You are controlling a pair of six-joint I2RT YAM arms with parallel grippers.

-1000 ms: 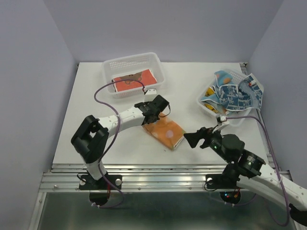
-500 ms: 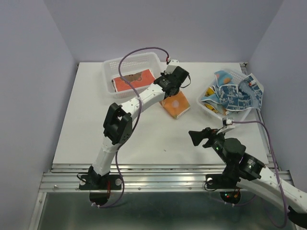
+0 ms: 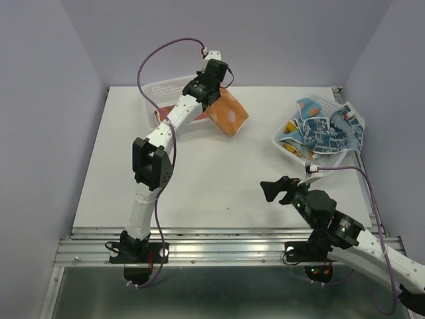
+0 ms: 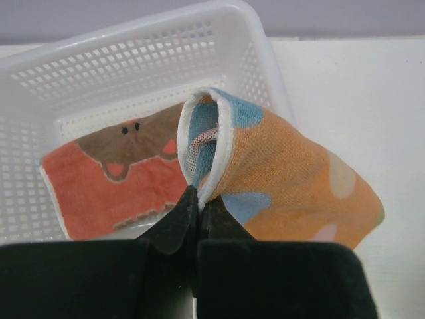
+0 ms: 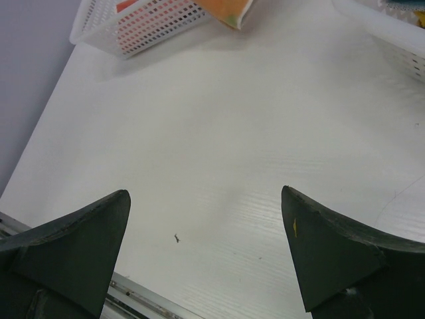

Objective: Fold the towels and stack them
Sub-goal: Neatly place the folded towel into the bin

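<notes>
My left gripper (image 3: 211,101) is shut on the folded orange dotted towel (image 3: 228,115) and holds it in the air at the right edge of the back-left basket (image 3: 151,88). In the left wrist view the jaws pinch the towel's white hem (image 4: 211,174), and the towel (image 4: 299,186) hangs to the right. A folded red-orange towel (image 4: 109,189) with a brown bear lies flat in that basket (image 4: 119,60). Several crumpled blue patterned towels (image 3: 320,131) fill the right basket (image 3: 284,147). My right gripper (image 3: 274,190) is open and empty over the near right of the table.
The white table (image 3: 219,179) has purple walls on three sides and a metal rail along its near edge. In the right wrist view the left basket (image 5: 143,26) and the orange towel's corner (image 5: 229,10) show at the top, the right basket's rim (image 5: 392,33) at top right.
My left arm has lifted the orange dotted towel off the table's middle and carried it back and left to the left basket's edge. My right gripper has barely moved.
</notes>
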